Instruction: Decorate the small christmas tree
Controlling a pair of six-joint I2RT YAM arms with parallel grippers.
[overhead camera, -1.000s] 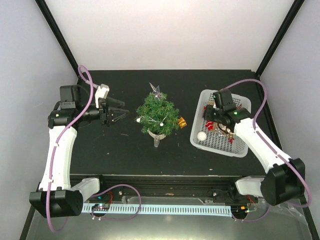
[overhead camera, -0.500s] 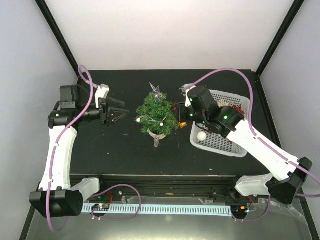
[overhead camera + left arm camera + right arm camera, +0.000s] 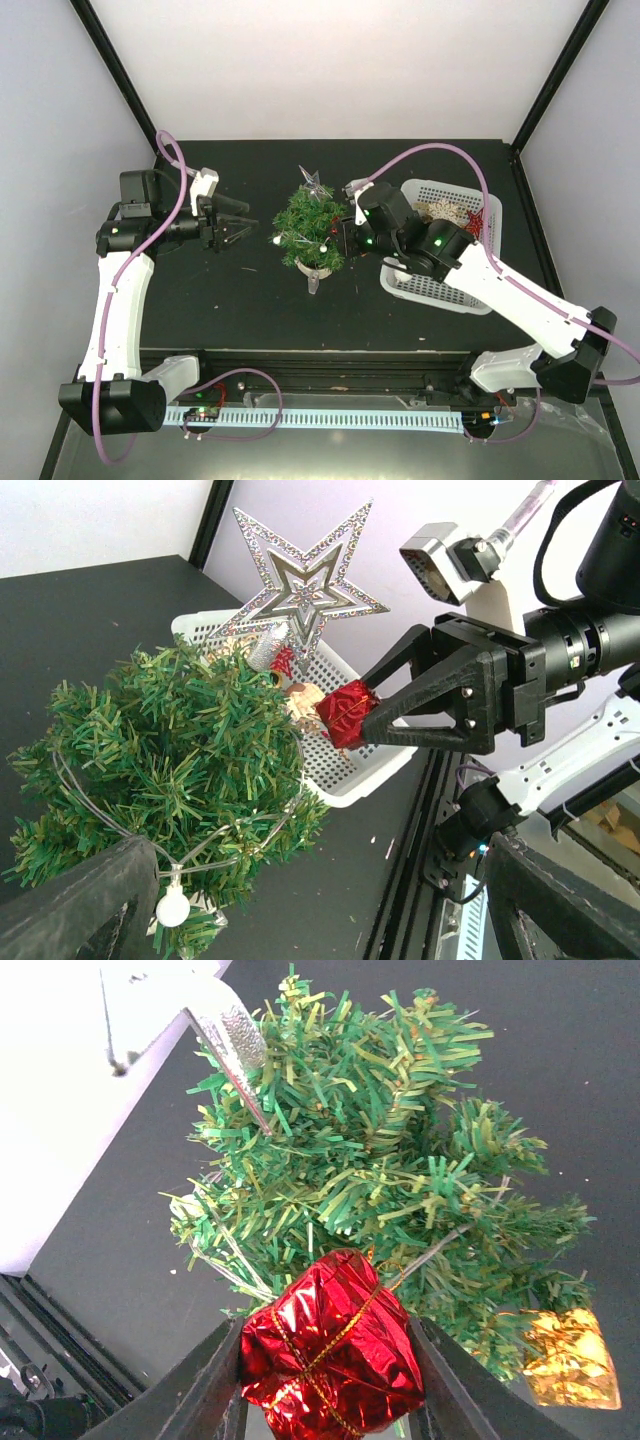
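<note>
The small christmas tree [image 3: 315,232] stands mid-table with a silver star [image 3: 313,182] on top and a string of white bulbs. My right gripper [image 3: 346,232] is shut on a red foil gift ornament [image 3: 330,1355] with gold string, held against the tree's right side [image 3: 380,1180]. The left wrist view shows this ornament [image 3: 345,712] just beside the branches [image 3: 170,770], below the star [image 3: 300,580]. A gold gift ornament [image 3: 570,1360] hangs low on the tree. My left gripper [image 3: 240,222] is open and empty, left of the tree, apart from it.
The white mesh basket [image 3: 445,290] with more ornaments sits right of the tree, partly under my right arm. It shows behind the tree in the left wrist view [image 3: 350,780]. A white bulb [image 3: 172,908] hangs at the tree's base.
My right gripper has moved left from over the basket to the tree's right side, carrying the red gift ornament. The left arm has not moved.
</note>
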